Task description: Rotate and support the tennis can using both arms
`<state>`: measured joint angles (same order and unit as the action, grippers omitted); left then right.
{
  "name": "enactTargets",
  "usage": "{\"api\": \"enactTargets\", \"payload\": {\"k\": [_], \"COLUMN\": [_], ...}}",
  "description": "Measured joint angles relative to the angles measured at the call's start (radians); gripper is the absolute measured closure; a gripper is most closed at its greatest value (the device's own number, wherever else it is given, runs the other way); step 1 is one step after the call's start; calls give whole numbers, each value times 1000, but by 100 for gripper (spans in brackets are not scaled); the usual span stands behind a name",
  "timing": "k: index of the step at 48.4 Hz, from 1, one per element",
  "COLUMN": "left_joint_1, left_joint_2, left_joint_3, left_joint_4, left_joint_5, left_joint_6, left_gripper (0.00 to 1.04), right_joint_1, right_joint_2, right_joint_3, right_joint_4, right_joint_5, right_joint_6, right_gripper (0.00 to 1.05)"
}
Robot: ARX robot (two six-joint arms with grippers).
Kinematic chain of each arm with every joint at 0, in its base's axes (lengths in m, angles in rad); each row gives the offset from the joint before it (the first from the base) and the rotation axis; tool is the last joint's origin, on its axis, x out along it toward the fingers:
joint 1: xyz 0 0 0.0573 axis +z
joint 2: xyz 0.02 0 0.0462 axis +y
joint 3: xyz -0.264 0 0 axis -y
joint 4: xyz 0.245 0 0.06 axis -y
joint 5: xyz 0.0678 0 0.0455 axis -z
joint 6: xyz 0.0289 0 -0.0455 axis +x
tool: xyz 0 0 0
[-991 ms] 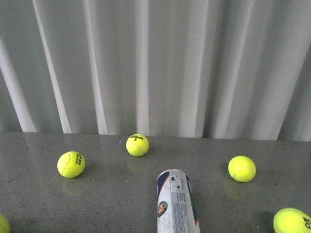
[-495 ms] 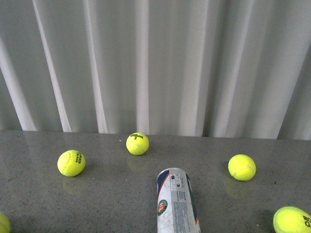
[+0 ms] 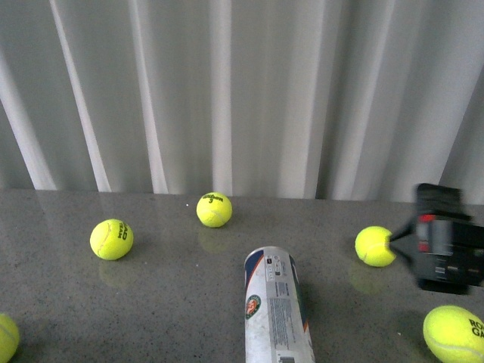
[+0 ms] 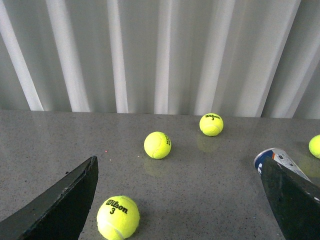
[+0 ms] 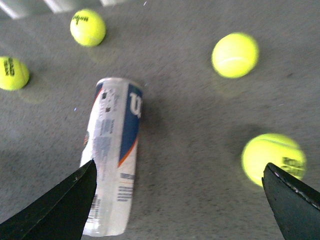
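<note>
The tennis can [image 3: 276,310] lies on its side on the grey table, its long axis pointing away from me, label with round emblem up. In the right wrist view the can [image 5: 114,150] lies below and to one side of my open right gripper [image 5: 180,210], showing the white "W". The right arm [image 3: 446,238] shows blurred at the front view's right edge, above the table. My left gripper [image 4: 185,205] is open and empty over the table; only the can's end [image 4: 277,159] shows beside one finger. The left arm is out of the front view.
Several yellow-green tennis balls lie loose: one at the left [image 3: 111,239], one at the back [image 3: 214,209], one right of the can [image 3: 375,246], one at the front right [image 3: 454,334]. A Wilson ball [image 4: 118,217] lies near my left gripper. Grey curtain behind.
The right arm has come into the front view at the right edge, blurred. The view has tilted a little, showing more table. The can and balls have not moved on the table.
</note>
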<state>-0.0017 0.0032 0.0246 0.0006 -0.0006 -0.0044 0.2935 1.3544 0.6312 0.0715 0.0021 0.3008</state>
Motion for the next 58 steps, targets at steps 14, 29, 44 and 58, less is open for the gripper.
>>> {"api": "enactTargets", "payload": {"k": [14,29,44,58], "left_joint_1": [0,0,0,0], "left_joint_2": [0,0,0,0], "left_joint_3": [0,0,0,0], "left_joint_4": [0,0,0,0], "left_joint_5": [0,0,0,0], "left_joint_6": [0,0,0,0], "left_gripper": [7,7,7,7], "right_joint_1": [105,180,177,172], "right_joint_2": [405,639,790,820], "right_joint_3": [251,389,492,520], "right_joint_4": [-37,-44,-103,-111], "right_joint_5": [-30,-69,-94,-65], "right_joint_6": [79,123,110,-129], "right_gripper": [7,7,7,27]}}
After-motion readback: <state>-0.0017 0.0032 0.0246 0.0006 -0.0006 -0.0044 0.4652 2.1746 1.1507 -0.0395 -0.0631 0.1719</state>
